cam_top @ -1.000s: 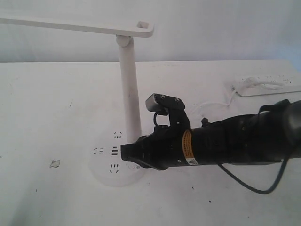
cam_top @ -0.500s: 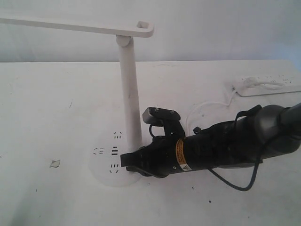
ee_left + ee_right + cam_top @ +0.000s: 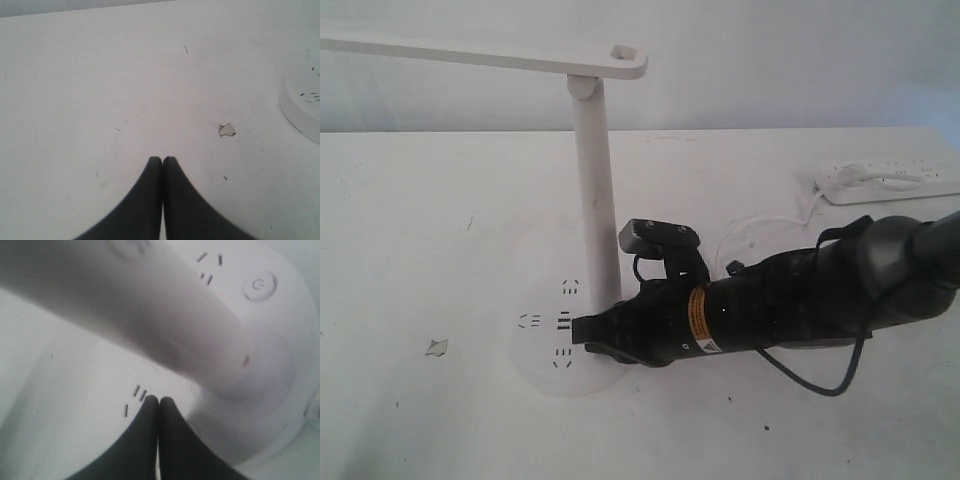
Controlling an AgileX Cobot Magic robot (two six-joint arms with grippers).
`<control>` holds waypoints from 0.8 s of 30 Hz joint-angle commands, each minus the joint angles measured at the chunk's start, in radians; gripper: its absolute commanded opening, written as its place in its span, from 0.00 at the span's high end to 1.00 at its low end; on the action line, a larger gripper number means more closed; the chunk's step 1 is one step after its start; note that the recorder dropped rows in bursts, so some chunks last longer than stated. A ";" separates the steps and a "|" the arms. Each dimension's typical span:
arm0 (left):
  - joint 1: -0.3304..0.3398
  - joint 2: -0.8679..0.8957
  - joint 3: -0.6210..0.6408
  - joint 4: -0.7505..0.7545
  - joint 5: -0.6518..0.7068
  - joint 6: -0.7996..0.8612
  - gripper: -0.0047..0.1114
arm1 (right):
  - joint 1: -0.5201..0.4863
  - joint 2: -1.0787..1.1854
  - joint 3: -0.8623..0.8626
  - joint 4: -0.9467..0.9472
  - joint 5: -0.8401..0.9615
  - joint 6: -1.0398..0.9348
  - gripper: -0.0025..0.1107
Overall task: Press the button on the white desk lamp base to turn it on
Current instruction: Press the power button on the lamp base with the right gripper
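The white desk lamp base (image 3: 536, 366) lies flat on the table with its tall stem (image 3: 594, 190) rising from it. My right gripper (image 3: 583, 331) is shut and empty, its tip low over the base beside the foot of the stem. In the right wrist view the shut tips (image 3: 159, 399) sit by a set of dark socket slots (image 3: 135, 394). The round power button (image 3: 259, 286) lies apart from them, on the far side of the blurred stem (image 3: 150, 315). My left gripper (image 3: 162, 159) is shut over bare table, with the base's edge (image 3: 304, 106) off to one side.
The lamp's flat head (image 3: 480, 53) stretches out above the table at the top left. A long white power strip (image 3: 890, 185) with a cable lies at the back right. A chipped spot (image 3: 436, 347) marks the table left of the base.
My right arm has sunk lower and slid a little left, bringing its wrist closer to the stem. The shut tip stays over the base.
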State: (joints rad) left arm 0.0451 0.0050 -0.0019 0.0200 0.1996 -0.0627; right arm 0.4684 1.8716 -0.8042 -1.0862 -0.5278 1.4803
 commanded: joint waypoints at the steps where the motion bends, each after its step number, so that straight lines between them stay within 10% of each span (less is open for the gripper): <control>1: 0.002 0.007 0.002 -0.004 -0.002 0.000 0.96 | 0.000 -0.009 -0.033 -0.013 0.020 -0.005 0.98; 24: 0.002 0.007 0.002 -0.004 -0.002 0.000 0.96 | 0.000 0.042 -0.033 -0.230 0.055 0.147 0.98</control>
State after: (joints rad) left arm 0.0451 0.0050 -0.0019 0.0200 0.1996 -0.0627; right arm 0.4684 1.9000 -0.8447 -1.2917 -0.5171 1.6277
